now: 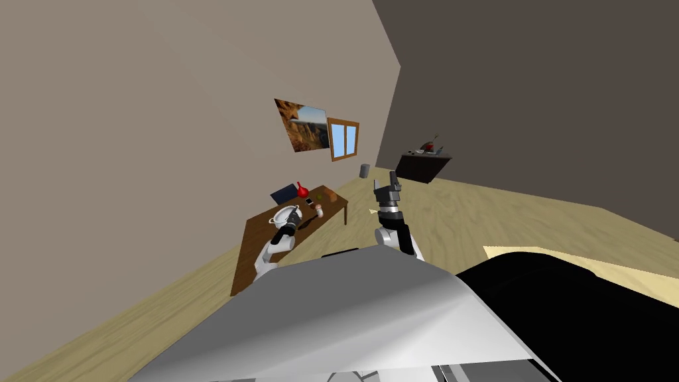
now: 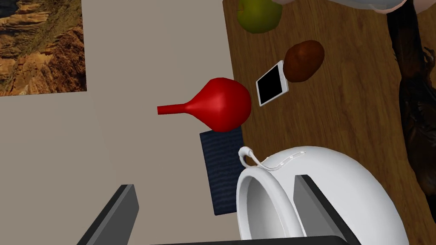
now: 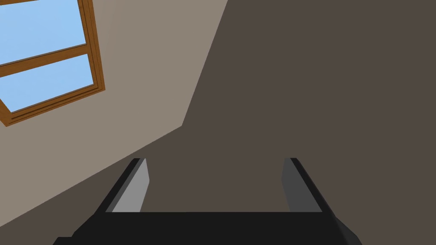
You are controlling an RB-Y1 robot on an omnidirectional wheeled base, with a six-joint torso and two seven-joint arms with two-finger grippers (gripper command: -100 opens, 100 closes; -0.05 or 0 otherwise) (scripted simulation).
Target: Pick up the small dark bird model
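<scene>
My left gripper (image 2: 213, 183) has its two fingers wide apart and holds nothing. It hangs over the wooden table (image 2: 353, 110). A white pot (image 2: 340, 200) with a loop handle is right by it, and one finger sits in front of the pot's side. I cannot tell if they touch. Past the pot's rim are a dark blue mat (image 2: 223, 166) and a red vase (image 2: 223, 104). Farther on are a phone (image 2: 272, 83), a brown round thing (image 2: 303, 61) and a green apple (image 2: 259, 15).

The dark bird model (image 2: 415, 106) lies on the table beside the pot, on the side away from the vase. It is off to the side of my fingers, not between them.

My right gripper (image 3: 215, 160) is up in the air, away from the table. Its fingers are apart too, and it is empty.

What could go wrong? The pot is very close. If the hand swings over to the bird without lifting first, a finger may bump the pot and push it into the bird. The bird looks long and bumpy, so a grab at a thin part may slip.
</scene>
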